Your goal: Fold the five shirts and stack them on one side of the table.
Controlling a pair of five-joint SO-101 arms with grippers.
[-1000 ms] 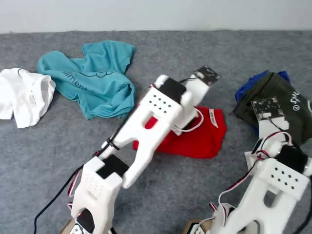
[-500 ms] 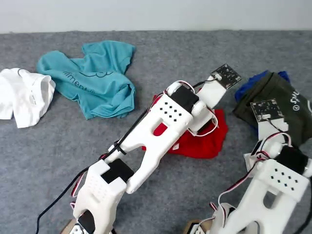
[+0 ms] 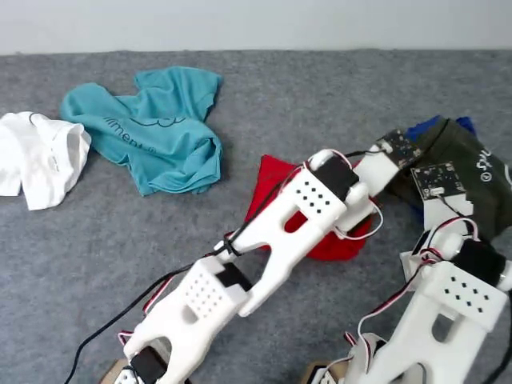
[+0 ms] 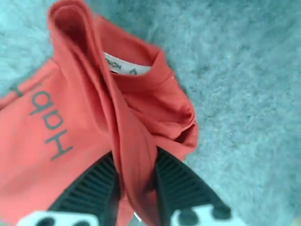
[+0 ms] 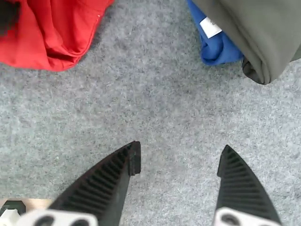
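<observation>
High view, left to right: white shirt (image 3: 40, 156) and teal shirt (image 3: 152, 132) lie unfolded near the far-left corner. Mid-surface, the left hand (image 4: 135, 162), clamped on a fold of the red shirt (image 3: 274, 178), has swung right, likely dragging it toward the dark shirts (image 3: 464, 152). The right hand (image 5: 181, 157) hangs apart.

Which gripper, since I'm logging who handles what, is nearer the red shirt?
Left. The left gripper is shut on a fold of the red shirt; the right gripper hangs open over the grey mat, apart from the shirt.
</observation>
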